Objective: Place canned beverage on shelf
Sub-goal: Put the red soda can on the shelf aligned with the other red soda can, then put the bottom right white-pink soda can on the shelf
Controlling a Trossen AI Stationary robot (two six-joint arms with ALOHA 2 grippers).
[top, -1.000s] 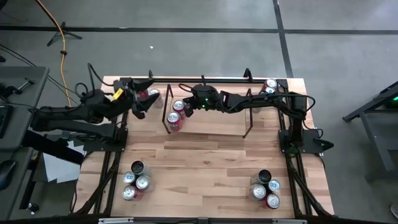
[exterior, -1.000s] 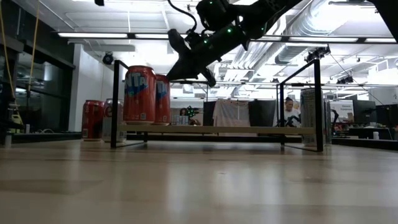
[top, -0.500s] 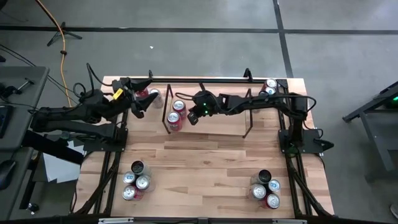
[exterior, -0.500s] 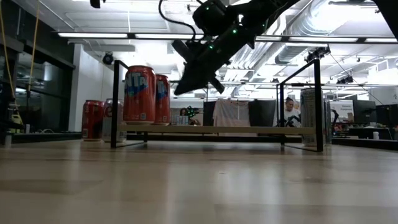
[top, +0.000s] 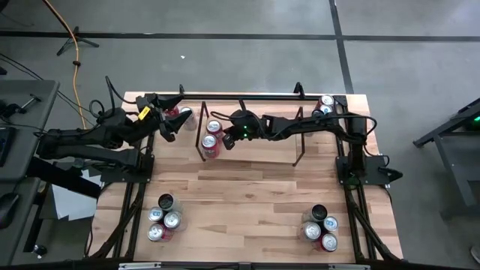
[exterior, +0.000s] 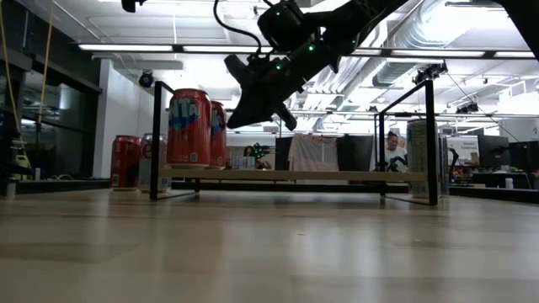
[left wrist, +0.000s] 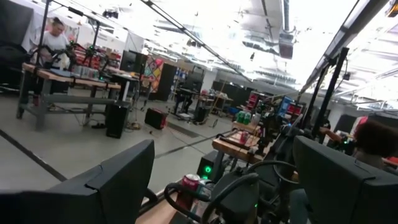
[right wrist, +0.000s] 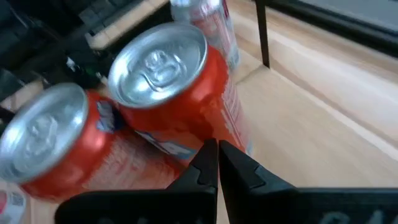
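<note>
The shelf [top: 298, 147] stands at the table's far middle; in the low view its flat top [exterior: 295, 175] carries two red cans [exterior: 189, 126] [exterior: 219, 130] upright on their bases at its left end. From above they show as two silver tops [top: 215, 126] [top: 209, 142]. My right gripper [top: 228, 142] is shut and slants down just right of them; its wrist view shows the shut fingertips [right wrist: 217, 149] at the lower side of the nearer can [right wrist: 180, 106]. My left gripper [top: 167, 124] waits open at the far left, by two cans [top: 180, 114]. My right gripper's shut fingertips [exterior: 235, 123] stand right beside the side wall [right wrist: 205, 134] of one red can on the shelf, slanting down from the table's right. I cannot tell whether they touch it. The can stands upright on the shelf's top.
Can clusters stand near left [top: 163, 217], near right [top: 321, 225] and far right [top: 324, 105]. The shelf's black upright rods [exterior: 431, 139] rise at its ends. The right part of the shelf's top and the table's middle hold nothing.
My right gripper, still shut, has come down and toward the table's left, up to the two cans on the shelf. One can has shifted slightly to the left; the other stands where it was.
</note>
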